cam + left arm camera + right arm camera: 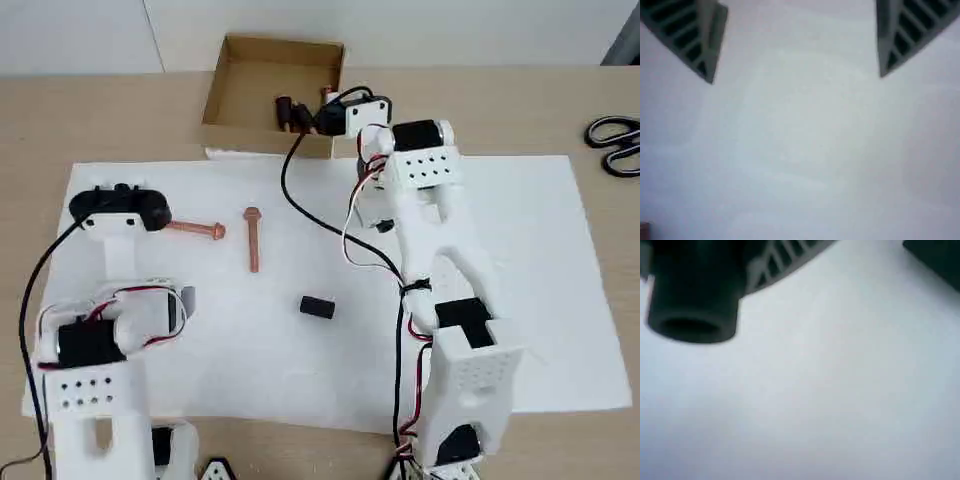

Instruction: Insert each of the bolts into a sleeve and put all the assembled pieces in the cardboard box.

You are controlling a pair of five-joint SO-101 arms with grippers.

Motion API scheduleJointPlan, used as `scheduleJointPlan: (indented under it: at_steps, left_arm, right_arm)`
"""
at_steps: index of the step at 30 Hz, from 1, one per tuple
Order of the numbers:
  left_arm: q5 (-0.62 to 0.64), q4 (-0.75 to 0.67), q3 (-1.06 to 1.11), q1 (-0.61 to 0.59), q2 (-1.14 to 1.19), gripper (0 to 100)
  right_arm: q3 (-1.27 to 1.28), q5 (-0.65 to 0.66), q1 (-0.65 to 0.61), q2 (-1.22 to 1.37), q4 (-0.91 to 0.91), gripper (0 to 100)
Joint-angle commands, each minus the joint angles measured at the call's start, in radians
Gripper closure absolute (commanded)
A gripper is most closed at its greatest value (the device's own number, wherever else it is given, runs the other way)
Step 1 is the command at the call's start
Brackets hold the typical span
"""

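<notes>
Expect the bolt (195, 230) near your left gripper (795, 77) to be light, rigid and smooth, likely to roll. Pinch it mid-shank, leaving the tip free for the sleeve (317, 307). It's copper-coloured and round-headed, lying flat on the white paper (520, 300). The left fingers (695, 35) are spread and empty. Whether the right gripper (335, 116) grips anything, you can't tell.

The open brown cardboard box (250, 85) sits at upper centre of the frame. Dark cylindrical pieces (291, 113) lie at its near right corner. Left of centre, two copper-coloured bolts lie flat and apart: the horizontal bolt (195, 229) with its head to the right, the vertical bolt (253, 238) with its head up. The short black cylindrical sleeve (317, 307) lies on its side at centre.
</notes>
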Motion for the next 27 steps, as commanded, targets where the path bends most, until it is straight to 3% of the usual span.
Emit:
scheduleJointPlan:
  at_steps: [1, 12, 16, 21, 25, 27]
  left_arm:
    - [-0.005, -0.018, -0.125, 0.002, 0.158, 80]
    - [-0.008, -0.021, -0.552, 0.006, 0.727, 80]
    - [-0.114, -0.021, -0.650, 0.069, 0.858, 80]
    - [-0.129, -0.023, -0.760, 0.107, 0.984, 80]
    - [-0.311, -0.015, -0.871, 0.097, 1.039, 80]
    - [-0.330, -0.015, -0.908, 0.135, 1.053, 80]
  right_arm:
    - [-0.057, -0.014, 0.005, -0.015, 0.031, 99.5]
    - [-0.058, -0.009, 0.012, -0.016, 0.068, 99.5]
    - [-0.058, -0.011, 0.012, -0.016, 0.068, 99.5]
    - [-0.058, -0.008, 0.012, -0.016, 0.068, 99.5]
    - [-0.058, -0.006, 0.012, -0.016, 0.068, 99.5]
    - [-0.058, -0.006, 0.012, -0.015, 0.067, 99.5]
